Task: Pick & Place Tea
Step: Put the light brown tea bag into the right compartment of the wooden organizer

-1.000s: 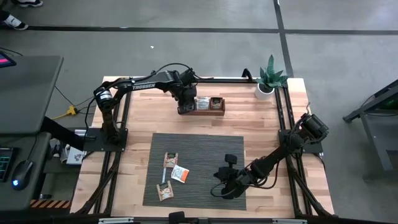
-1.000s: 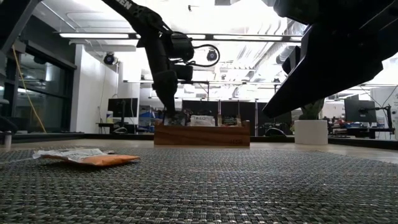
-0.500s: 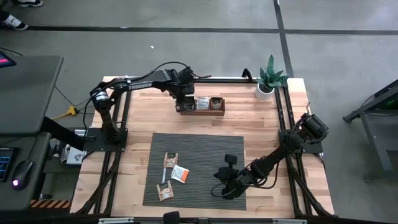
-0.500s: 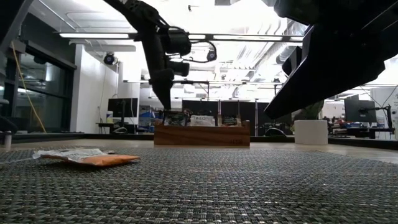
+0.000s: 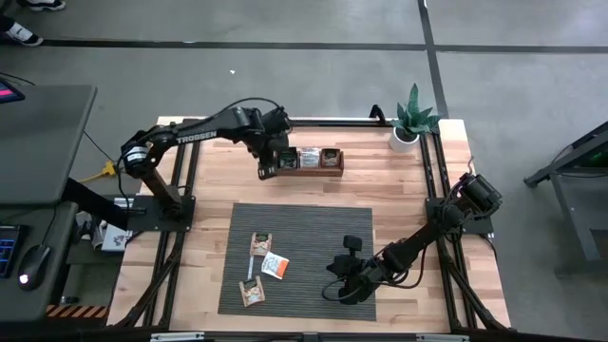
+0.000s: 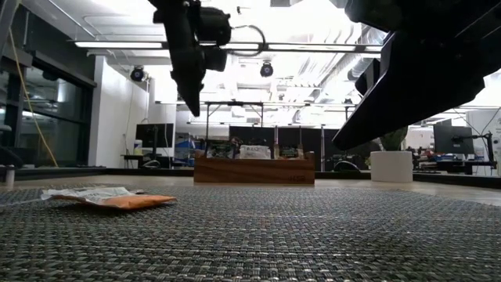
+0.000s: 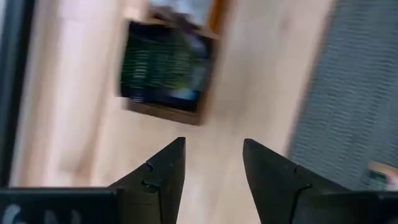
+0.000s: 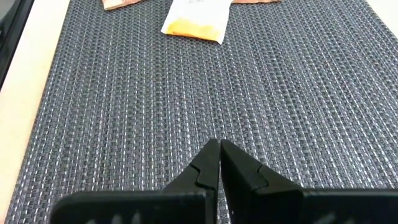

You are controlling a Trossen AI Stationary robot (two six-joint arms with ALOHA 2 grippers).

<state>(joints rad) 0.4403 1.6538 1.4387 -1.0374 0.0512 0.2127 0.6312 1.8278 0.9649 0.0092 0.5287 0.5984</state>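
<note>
Left gripper [image 5: 265, 171] is hovering at the left end of the wooden tray [image 5: 321, 171], raised above the table [image 5: 209, 180]; its two dark, pointed fingers [image 7: 163, 169] are standing apart with nothing between them. In the left wrist view the tray's end compartment is showing a dark green sachet [image 7: 163, 73], blurred — it is lying ahead of the open fingers, not touching them.

Three tea sachets are lying loose on the left half of the dark woven mat [image 5: 323, 228], well apart from the left gripper: a tan one [image 5: 260, 243] farthest back, an orange-and-white one [image 5: 275, 266] just beside it, and a tan one [image 5: 253, 292] nearest the front edge. More sachets are standing upright in the tray, their print too small to read.

Right gripper [image 5: 342, 290] is resting low over the mat's near right part, its fingers pressed together on nothing; the orange-and-white sachet is lying ahead of it on the weave — near, not touching.

The table is pale butcher-block wood; the mat is a coarse grey-black basket weave; the tray is brown wood, rectangular. The left arm is bearing the white lettering "TROSSEN" [image 5: 193, 136]. A small potted plant [image 5: 410, 119] in a white pot is standing at the far right corner.
</note>
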